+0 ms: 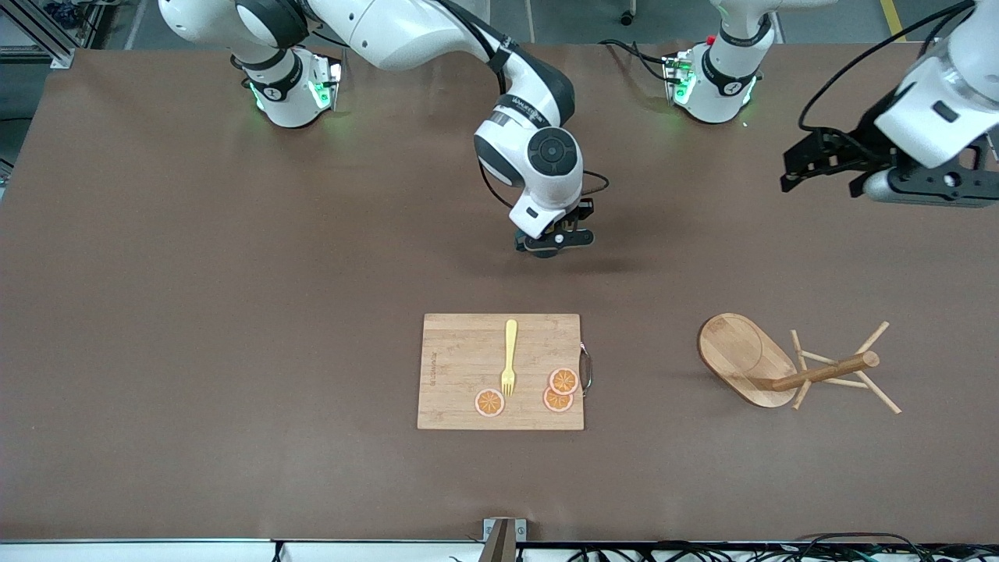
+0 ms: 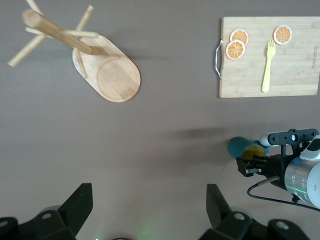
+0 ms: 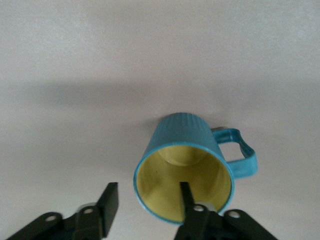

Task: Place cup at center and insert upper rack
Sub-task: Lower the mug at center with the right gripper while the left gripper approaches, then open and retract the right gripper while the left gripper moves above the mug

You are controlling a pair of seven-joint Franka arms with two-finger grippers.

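Near the middle of the front view, the right gripper (image 1: 552, 243) hangs low over the brown table (image 1: 234, 351), its black fingers parted: in the right wrist view one finger (image 3: 189, 202) reaches inside the mouth of the small teal ribbed mug with a yellow-tan inside and a looped side handle (image 3: 184, 167), while the other finger stands outside its wall, so the jaws straddle the rim with a gap and do not pinch it. The mug stands upright on the table; in the left wrist view it shows as a teal patch (image 2: 240, 147) at the lower right of the frame, just beside that gripper. At the upper right of the front view the left gripper (image 1: 790, 178) waits in the air above the table's left-arm end, jaws spread wide with nothing between them. The light wooden mug tree with an oval flat base, round post and thin pegs (image 1: 788, 367) stands upright at the lower right of the front view. A rectangular bamboo cutting board (image 1: 460, 367) lies in the lower centre, nearer the front camera than the mug, bearing a yellow plastic fork (image 1: 510, 355) and three orange slices (image 1: 558, 389).
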